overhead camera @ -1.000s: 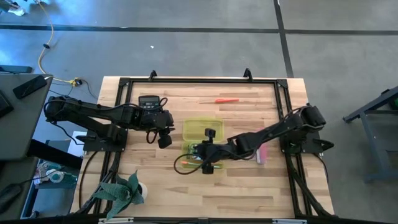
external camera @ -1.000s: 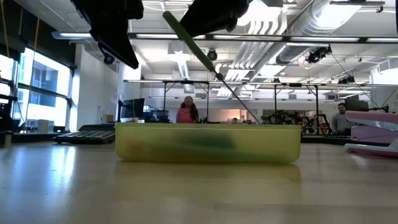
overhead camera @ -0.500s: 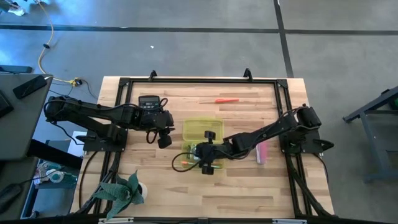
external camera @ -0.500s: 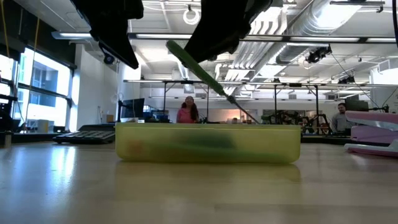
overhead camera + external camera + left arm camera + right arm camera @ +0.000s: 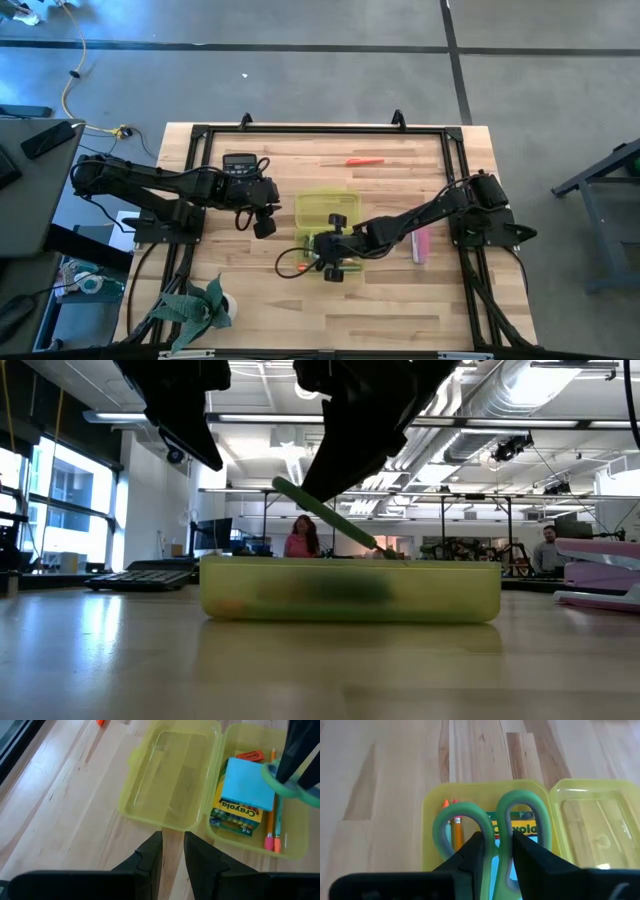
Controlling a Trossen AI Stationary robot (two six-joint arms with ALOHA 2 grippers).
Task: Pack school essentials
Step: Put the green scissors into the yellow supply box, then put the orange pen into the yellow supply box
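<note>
We found the right gripper [image 5: 496,851] nearest the table's front edge, its fingers clamped on the green-handled scissors [image 5: 492,827] between the two handle loops, holding them tilted over the open yellow-green case [image 5: 170,775]; in the low view the blade end dipped toward the case's rim; already in the tray lay the crayon box [image 5: 235,816], the light blue sticky-note pad [image 5: 248,784] on top of it, the pencils [image 5: 272,827] alongside and a red eraser [image 5: 250,756]; we judged the packing well along, with the scissors not yet released; left of the case the left gripper [image 5: 172,851] hovered with fingers nearly together and nothing between them; farther back an orange-handled screwdriver [image 5: 364,161] lay loose on the table, a pink object [image 5: 421,245] lay at the right, and the lid was open.
</note>
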